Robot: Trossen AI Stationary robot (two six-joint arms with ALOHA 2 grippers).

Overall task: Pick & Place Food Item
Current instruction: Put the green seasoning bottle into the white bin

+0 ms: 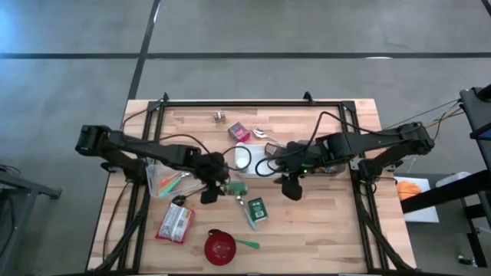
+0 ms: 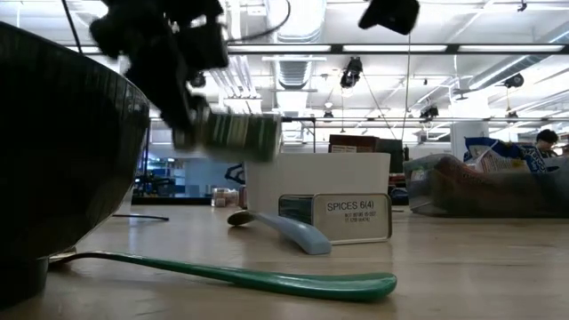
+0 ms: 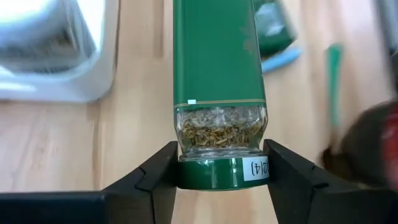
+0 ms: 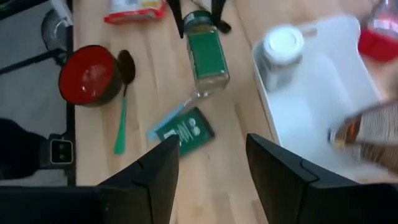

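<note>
- the left gripper (image 3: 221, 168) is clamped on the lid end of a green spice jar (image 3: 219, 74); one finger presses each side of the green cap, and dried herbs show through the clear band just past it.
- in the low view the spice jar (image 2: 233, 133) hangs lying sideways, clear of the table, above a pale blue spoon (image 2: 280, 229) and a green tin (image 2: 342, 218) labelled "spices".
- from above, the left gripper (image 1: 215, 184) sits near the middle of the table (image 1: 322, 230), just beside a white tray (image 1: 244, 159).
- the right gripper (image 4: 211, 165) hovers over the table with its fingers apart and nothing between them; in the high view it (image 1: 291, 186) is at the front edge of the tray.
- the right wrist view shows a white-lidded jar (image 4: 281, 53) in the tray (image 4: 311, 106).
- a red bowl (image 1: 219, 247) with a green spoon (image 1: 247, 244) beside it stands near the front edge, and a red-and-white packet (image 1: 174, 224) lies to its left.
</note>
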